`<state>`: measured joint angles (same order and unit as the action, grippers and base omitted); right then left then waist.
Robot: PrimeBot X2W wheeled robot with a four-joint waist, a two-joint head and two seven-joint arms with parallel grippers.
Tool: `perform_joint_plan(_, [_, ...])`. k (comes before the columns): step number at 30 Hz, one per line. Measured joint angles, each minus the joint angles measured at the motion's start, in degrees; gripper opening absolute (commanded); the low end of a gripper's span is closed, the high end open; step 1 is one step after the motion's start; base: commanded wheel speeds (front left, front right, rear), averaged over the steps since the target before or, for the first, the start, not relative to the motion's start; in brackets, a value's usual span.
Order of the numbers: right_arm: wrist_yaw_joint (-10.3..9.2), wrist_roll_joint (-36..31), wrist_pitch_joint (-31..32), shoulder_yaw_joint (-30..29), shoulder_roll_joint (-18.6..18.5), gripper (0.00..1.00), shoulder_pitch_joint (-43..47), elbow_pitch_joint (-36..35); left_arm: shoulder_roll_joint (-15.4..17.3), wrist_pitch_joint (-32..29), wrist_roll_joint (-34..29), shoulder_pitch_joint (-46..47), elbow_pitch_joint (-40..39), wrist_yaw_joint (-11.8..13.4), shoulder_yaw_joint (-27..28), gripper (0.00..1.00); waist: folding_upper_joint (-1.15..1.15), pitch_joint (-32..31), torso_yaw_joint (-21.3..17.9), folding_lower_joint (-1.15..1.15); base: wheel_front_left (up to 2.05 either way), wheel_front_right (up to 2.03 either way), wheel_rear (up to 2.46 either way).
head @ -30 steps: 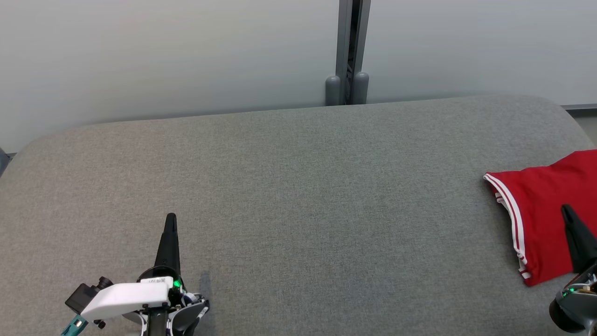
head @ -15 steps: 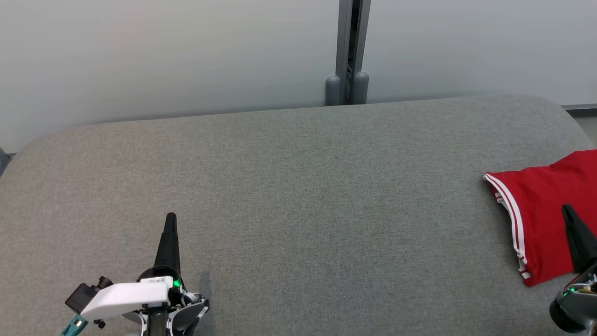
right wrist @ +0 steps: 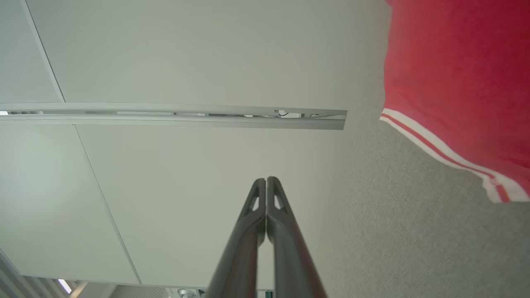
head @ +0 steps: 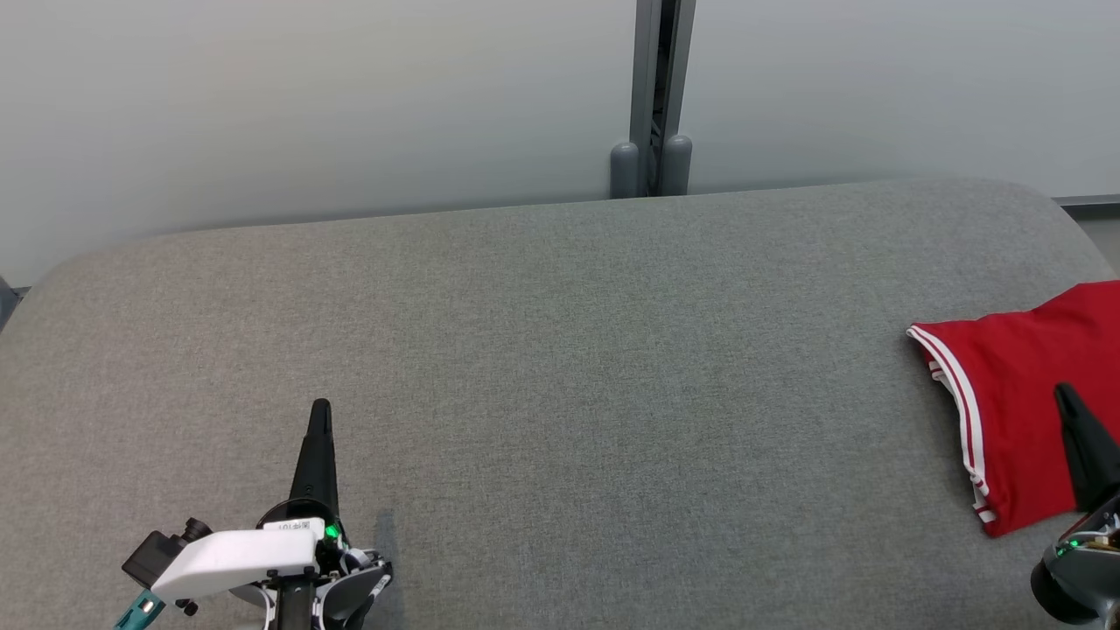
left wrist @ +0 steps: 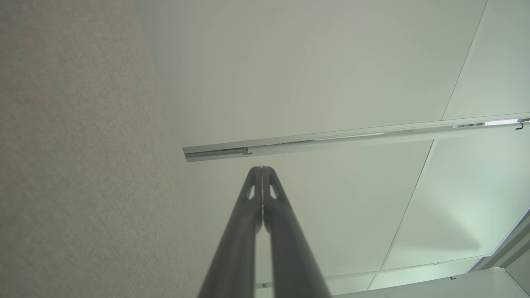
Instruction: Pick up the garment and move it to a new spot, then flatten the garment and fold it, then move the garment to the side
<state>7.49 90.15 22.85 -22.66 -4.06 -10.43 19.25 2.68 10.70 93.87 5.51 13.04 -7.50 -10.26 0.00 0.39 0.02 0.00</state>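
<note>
Currently the red garment [head: 1006, 385] with white-striped trim lies at the right end of the grey fabric-covered surface [head: 560, 350], while the left gripper [head: 321, 409] and right gripper [head: 1062, 394] each have their fingers pressed together on nothing, the right one overlapping the garment in the head view.
</note>
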Motion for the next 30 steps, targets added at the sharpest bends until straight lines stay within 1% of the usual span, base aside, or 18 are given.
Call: perform_joint_plan(30, [0.00, -0.02, 0.09, -0.16, 0.08, 0.00, -0.03, 0.00, 0.00, 0.01, 0.00, 0.00, 0.00, 0.00, 0.00, 0.00, 0.00, 0.00, 0.00, 0.00, 0.00, 0.00, 0.00])
